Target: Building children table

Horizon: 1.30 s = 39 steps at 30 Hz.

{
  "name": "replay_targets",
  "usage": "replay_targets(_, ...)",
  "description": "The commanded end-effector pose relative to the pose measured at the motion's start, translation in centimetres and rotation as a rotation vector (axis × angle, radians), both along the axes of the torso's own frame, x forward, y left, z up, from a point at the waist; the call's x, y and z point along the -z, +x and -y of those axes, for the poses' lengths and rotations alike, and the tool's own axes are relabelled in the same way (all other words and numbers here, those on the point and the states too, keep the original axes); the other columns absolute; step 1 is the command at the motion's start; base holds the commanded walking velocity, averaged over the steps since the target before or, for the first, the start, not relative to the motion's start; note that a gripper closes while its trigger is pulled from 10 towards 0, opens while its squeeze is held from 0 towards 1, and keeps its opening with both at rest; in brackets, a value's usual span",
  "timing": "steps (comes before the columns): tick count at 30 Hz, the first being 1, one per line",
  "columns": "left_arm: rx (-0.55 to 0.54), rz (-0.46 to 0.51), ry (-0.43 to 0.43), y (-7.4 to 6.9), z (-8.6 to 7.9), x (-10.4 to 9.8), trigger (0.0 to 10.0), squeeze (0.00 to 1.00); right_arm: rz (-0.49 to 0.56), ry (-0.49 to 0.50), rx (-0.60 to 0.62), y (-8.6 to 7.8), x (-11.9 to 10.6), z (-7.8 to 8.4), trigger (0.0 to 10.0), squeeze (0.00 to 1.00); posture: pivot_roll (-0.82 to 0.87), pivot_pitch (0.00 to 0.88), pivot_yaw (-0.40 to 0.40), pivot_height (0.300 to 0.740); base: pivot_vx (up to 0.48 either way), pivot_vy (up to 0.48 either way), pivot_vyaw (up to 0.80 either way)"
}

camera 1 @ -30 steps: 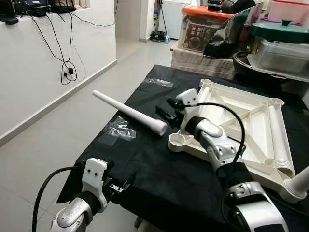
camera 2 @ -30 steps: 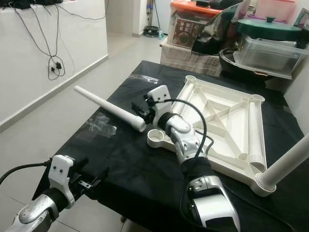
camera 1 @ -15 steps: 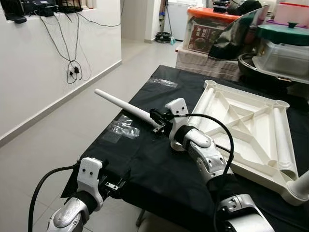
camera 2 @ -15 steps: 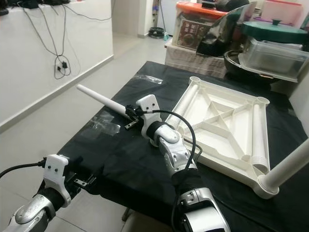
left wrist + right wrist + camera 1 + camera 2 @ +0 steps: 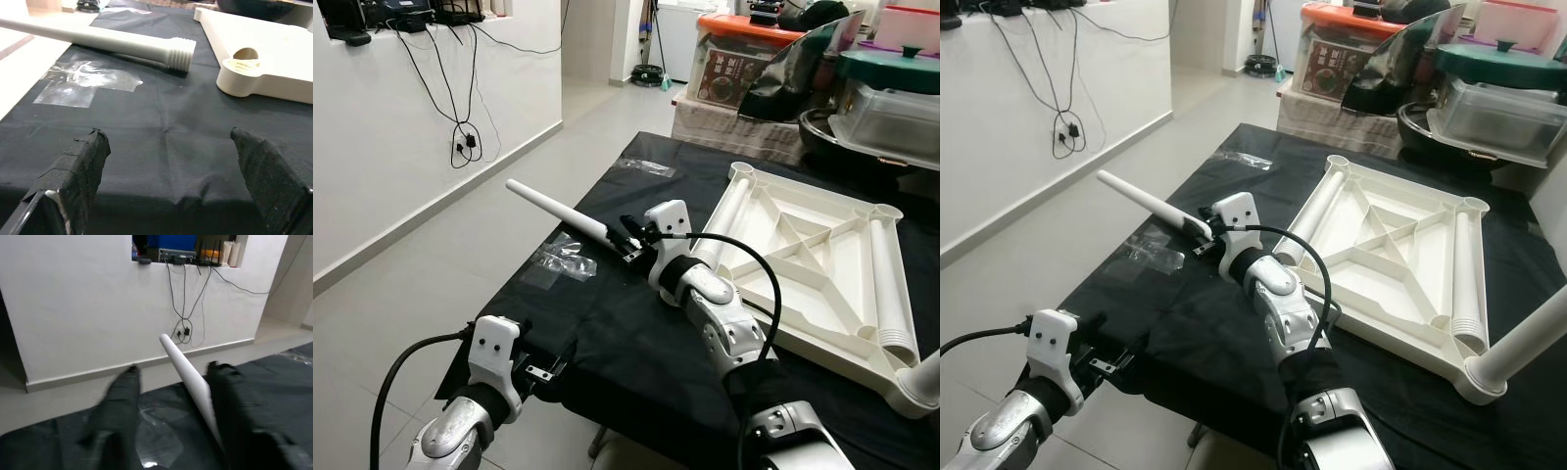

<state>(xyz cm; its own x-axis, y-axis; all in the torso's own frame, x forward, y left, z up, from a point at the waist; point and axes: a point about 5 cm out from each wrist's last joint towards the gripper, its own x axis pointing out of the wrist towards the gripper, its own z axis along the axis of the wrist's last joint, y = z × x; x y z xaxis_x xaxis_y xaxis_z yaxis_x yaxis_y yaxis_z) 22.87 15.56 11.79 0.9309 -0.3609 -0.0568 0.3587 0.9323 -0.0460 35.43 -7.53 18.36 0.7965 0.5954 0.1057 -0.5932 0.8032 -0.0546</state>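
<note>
No legible writing: the dark carton under the orange lid carries a printed label, too small to read. Work surface is a table covered in black cloth, set on a pale tiled floor. White wall on the robot's left, with black cables hanging to a socket. Behind the table: clear storage bins and a green lid. Overturned white table top lies on the cloth's right half, ribbed underside up, corner sockets showing; one leg stands in its near right corner. Loose white table leg lies at the cloth's left edge, narrow end past the edge, threaded end toward the table top. Right gripper is at the leg's thick end; wrist view shows fingers spread either side of the leg, not clenched on it. Left gripper hovers low at the near left edge, fingers wide apart, holding nothing. Crumpled clear plastic wrap lies beside the leg.
</note>
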Motion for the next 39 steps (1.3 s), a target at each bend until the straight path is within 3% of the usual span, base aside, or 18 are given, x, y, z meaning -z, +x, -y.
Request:
replay_targets(1, -0.010, -0.001, 0.013, 0.1, 0.0, 0.2, 10.0, 0.00, 0.003, 0.026, -0.011, -0.4, 0.0, -0.2, 10.0, 1.00, 0.08, 0.000, -0.096, 0.740, 0.000, 0.000, 0.00)
replay_targets(11, -0.026, 0.025, 0.004, 0.4, 0.0, 0.0, 10.0, 0.00, -0.010, 0.044, 0.035, -0.9, 0.3, -0.6, 10.0, 1.00, 0.08, 0.000, -0.098, 0.740, 0.000, 0.000, 0.00)
replay_targets(17, -0.025, 0.037, -0.002, 0.5, 0.2, -0.2, 10.0, 0.00, 0.020, -0.034, 0.031, -1.4, 0.7, -1.1, 10.0, 1.00, 0.07, 0.000, -0.093, 0.740, 0.000, 0.000, 0.53)
replay_targets(18, -0.027, 0.042, -0.004, 0.6, 0.2, -0.2, 10.0, 0.00, 0.023, -0.038, 0.034, -1.5, 0.8, -1.1, 10.0, 0.00, 0.07, 0.000, -0.092, 0.740, 0.000, 0.000, 0.80)
replay_targets(26, -0.070, 0.093, -0.019, 0.8, -0.3, -1.1, 10.0, 0.00, 0.019, -0.020, 0.077, -1.2, 0.7, -0.7, 10.0, 0.00, 0.08, 0.000, -0.094, 0.740, 0.000, 0.000, 0.80)
replay_targets(30, -0.086, 0.118, -0.029, 0.9, -0.5, -1.5, 10.0, 0.00, 0.011, 0.027, 0.106, -0.8, 0.1, -0.5, 10.0, 0.00, 0.08, 0.000, -0.095, 0.740, 0.426, 0.000, 0.00)
replay_targets(39, -0.079, 0.126, -0.027, 1.0, -0.2, -1.5, 10.0, 0.00, 0.023, 0.034, 0.124, -0.4, -0.7, -0.1, 10.0, 0.00, 0.08, 0.000, -0.096, 0.740, 0.444, 0.000, 0.00)
